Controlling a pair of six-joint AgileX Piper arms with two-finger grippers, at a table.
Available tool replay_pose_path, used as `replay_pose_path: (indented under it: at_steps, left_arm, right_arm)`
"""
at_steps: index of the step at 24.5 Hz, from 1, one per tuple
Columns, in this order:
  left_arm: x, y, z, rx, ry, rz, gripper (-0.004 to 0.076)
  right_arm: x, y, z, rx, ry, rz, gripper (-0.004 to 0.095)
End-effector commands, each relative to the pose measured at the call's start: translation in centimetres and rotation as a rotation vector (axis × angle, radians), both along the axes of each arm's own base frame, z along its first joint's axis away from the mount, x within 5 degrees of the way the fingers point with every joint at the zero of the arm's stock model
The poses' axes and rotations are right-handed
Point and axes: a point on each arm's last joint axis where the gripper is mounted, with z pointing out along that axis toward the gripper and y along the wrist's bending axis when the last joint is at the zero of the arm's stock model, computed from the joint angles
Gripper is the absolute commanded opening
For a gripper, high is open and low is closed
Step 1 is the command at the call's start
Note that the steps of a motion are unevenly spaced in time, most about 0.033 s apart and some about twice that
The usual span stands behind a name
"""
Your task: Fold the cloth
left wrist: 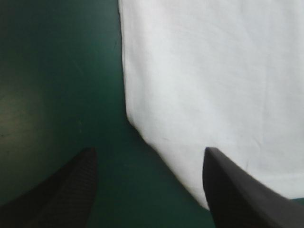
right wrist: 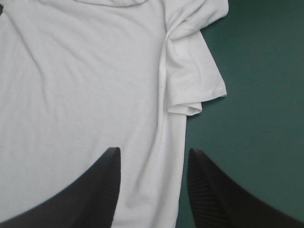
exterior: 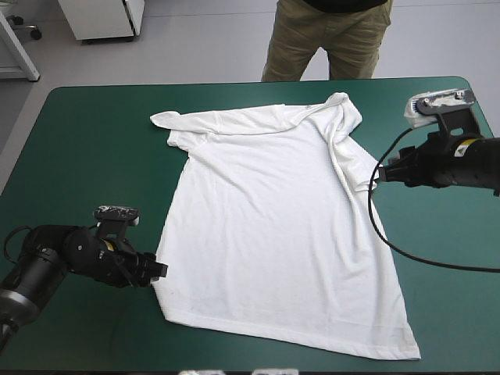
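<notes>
T-shirt (exterior: pixel 273 226) flat (whole outline in high view only)

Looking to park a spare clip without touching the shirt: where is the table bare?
Widest bare teal-green cover: the far-left corner, between the T-shirt sleeve and the cover's left edge. Also the near-right corner beyond the hem. Crowded: the middle under the T-shirt, the left gripper at its near-left corner, the right gripper at its right side.
</notes>
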Motion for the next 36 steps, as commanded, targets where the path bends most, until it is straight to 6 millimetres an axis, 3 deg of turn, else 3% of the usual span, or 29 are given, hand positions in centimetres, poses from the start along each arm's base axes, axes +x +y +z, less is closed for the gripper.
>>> replay_pose_path:
  at_steps: [1,9,17,19,20,21,22,23,29,31,36]
  left_arm:
    - [0.6,-0.3,-0.4,-0.032,-0.033,0.024,0.0466]
    - [2.6,-0.7,-3.6,-0.01,0.043,0.005,0.0466]
    - [4.2,-1.7,-6.6,-0.048,0.149,-0.057,0.0445]
    - [4.2,-1.8,-6.9,-0.05,0.171,-0.054,0.0344]
    - [4.2,-1.9,-6.9,-0.059,0.17,-0.061,0.0216]
    - [4.3,-2.0,-6.9,-0.07,0.165,-0.072,0.016]
    - [4.3,-2.1,-6.8,-0.086,0.158,-0.094,0.0029]
    - [4.3,-2.2,-6.8,-0.086,0.157,-0.1,-0.0007]
    - [4.3,-2.1,-6.8,-0.081,0.145,-0.115,-0.0009]
    - [4.3,-2.1,-6.7,-0.08,0.144,-0.12,-0.0009]
    - [4.3,-2.0,-6.8,-0.062,0.14,-0.135,-0.0009]
  right_arm:
    - [-1.3,-0.3,0.7,0.019,-0.094,-0.023,0.0418]
    - [-2.3,-0.7,-0.6,-0.015,-0.066,-0.04,0.0418]
    - [-2.6,-0.8,-0.5,-0.025,-0.064,-0.047,0.0418]
    - [-2.8,-0.9,-0.6,-0.03,-0.04,-0.043,0.0418]
    - [-3.0,-1.0,-0.7,-0.045,-0.03,-0.045,0.0418]
    - [-3.0,-1.1,-0.7,-0.053,-0.029,-0.051,0.0418]
    - [-3.1,-1.3,-0.7,-0.066,-0.031,-0.072,0.0418]
    - [-3.2,-1.4,-0.6,-0.073,-0.031,-0.08,0.0418]
    - [-4.0,-1.9,-1.6,-0.106,0.072,-0.125,0.0414]
    - [-4.7,-1.9,-2.8,-0.108,0.106,-0.123,0.0432]
    - [-5.0,-1.3,-9.2,-0.073,0.323,-0.073,0.0566]
